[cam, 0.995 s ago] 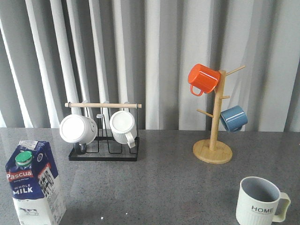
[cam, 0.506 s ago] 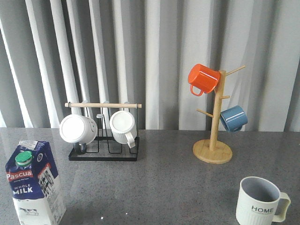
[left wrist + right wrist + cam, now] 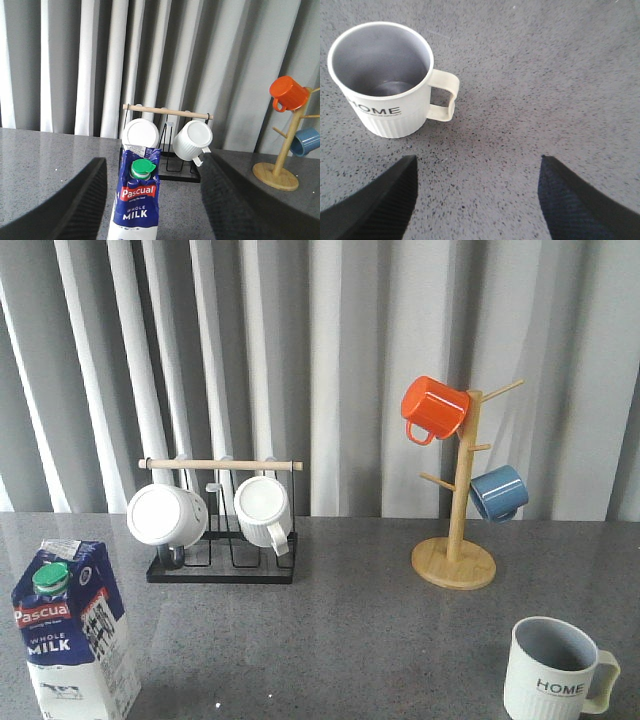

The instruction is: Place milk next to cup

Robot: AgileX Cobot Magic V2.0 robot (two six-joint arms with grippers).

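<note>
Plainly, in the front view the milk (image 3: 75,630) stands upright at about eight o'clock on the table (image 3: 340,630), while the cup (image 3: 556,670) sits at about four o'clock, well apart from it; neither arm shows here. Between and behind them stand a black rack (image 3: 222,530) holding two white mugs and, at about two o'clock, a wooden mug tree (image 3: 455,540) with an orange and a blue mug. The carton is tall and narrow, so a high or off-centre grip could tip it, and a long sideways carry gives it time to swing or slip. In the left wrist view the left gripper (image 3: 152,200) is part open, the milk standing well beyond its fingers, green cap toward the camera. One finger could reach the carton before the other and push it over or skew it; squeezing hard could dent the soft walls. In the right wrist view the right gripper (image 3: 475,200) is likewise part open and holds nothing, moving down but still well above the table and short of the cup, whose handle (image 3: 445,100) points toward the bare table. A careless descent there could nudge the cup, and a carton set down too near could knock the handle or land tilted against the mug.
</note>
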